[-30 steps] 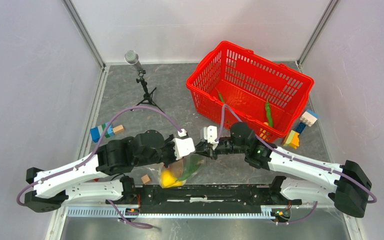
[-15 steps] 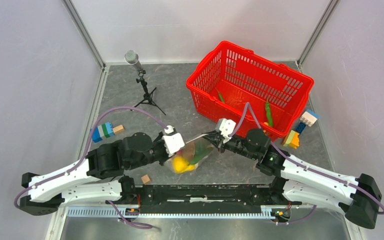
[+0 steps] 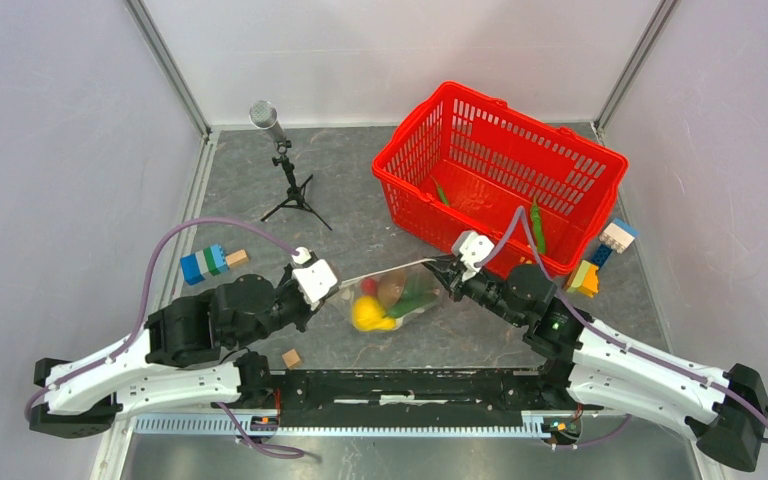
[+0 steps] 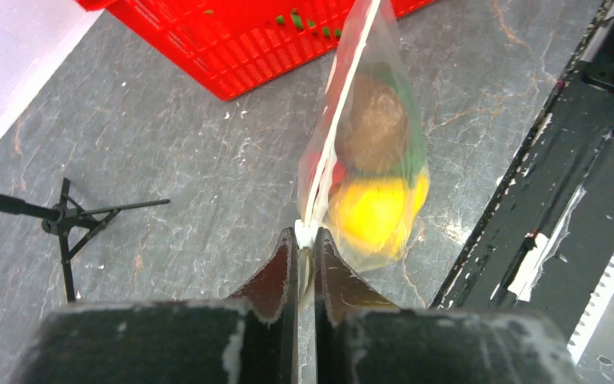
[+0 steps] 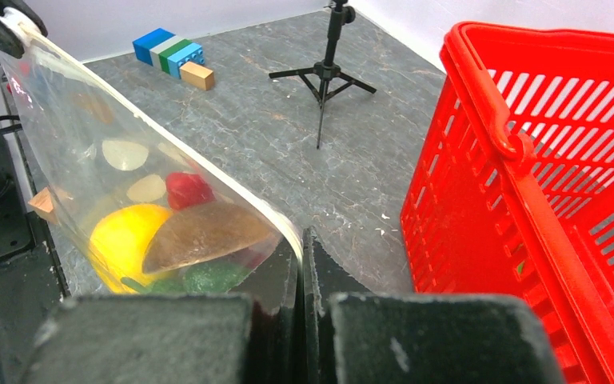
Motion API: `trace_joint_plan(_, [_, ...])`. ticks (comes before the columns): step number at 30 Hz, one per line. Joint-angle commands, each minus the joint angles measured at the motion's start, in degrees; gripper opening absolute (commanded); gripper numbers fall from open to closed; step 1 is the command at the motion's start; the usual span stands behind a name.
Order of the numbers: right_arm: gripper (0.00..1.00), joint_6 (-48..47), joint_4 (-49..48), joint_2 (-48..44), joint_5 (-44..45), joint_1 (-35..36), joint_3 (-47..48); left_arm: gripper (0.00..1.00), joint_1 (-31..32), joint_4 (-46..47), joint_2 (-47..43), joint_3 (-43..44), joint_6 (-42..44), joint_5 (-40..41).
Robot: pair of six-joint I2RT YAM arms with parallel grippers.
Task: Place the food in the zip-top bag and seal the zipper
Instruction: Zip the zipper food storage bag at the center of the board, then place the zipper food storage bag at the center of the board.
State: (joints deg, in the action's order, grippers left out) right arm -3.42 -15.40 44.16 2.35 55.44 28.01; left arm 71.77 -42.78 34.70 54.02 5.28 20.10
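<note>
The zip-top bag hangs stretched between my two grippers above the table. Through the plastic I see food: a yellow piece, a brown lump, something red and something green. My left gripper is shut on the left end of the zipper, fingertips pinching the white strip. At the other end, my right gripper is shut on the same strip. In the right wrist view the yellow piece, brown lump and round red piece lie low in the bag. Green pods lie in the basket.
A red mesh basket stands at the back right. A small microphone tripod is at the back left. Toy blocks sit at the left, more blocks at the right. A wooden cube lies by the black rail.
The grippers have drawn apart, the left one going left and the right one right. The bag went from bunched between them to pulled taut along its zipper.
</note>
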Motion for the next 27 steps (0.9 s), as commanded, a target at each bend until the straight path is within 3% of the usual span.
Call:
trace_joint_plan(1, [0.0,3.2,-1.3,-2.3,9.8,-0.9,-0.2,0.09,0.1,-1.4,-0.6,-0.1,-3.1,5.5])
trace_joint_plan(4, [0.0,5.6,-3.1,-4.1,13.2,-1.0,-1.9,0.09,0.0,-1.2,-0.9,-0.4,-3.4,6.4])
trace_joint_plan(7, [0.0,6.3,-4.8,-4.4,10.7,-1.4,-2.8,0.12,0.1,-0.2,-1.0,-1.0,-3.6,7.1])
trace_joint_plan(8, [0.0,6.2,-5.1,-3.8,8.3,-1.5,-2.5,0.22,0.1,0.4,-1.0,-1.2,-3.7,7.3])
trace_joint_plan(12, [0.0,5.9,-4.4,0.3,-0.6,-1.4,0.5,0.8,0.0,3.3,-0.9,-1.2,-4.7,7.9])
trace_joint_plan(15, [0.0,5.0,-4.3,3.5,-4.7,-1.5,3.4,0.97,0.1,4.8,-1.3,-0.3,-6.7,10.9])
trace_joint_plan(27, [0.0,-2.9,1.8,25.0,-11.1,-2.5,30.8,1.0,0.1,7.8,-5.7,2.6,-11.5,26.9])
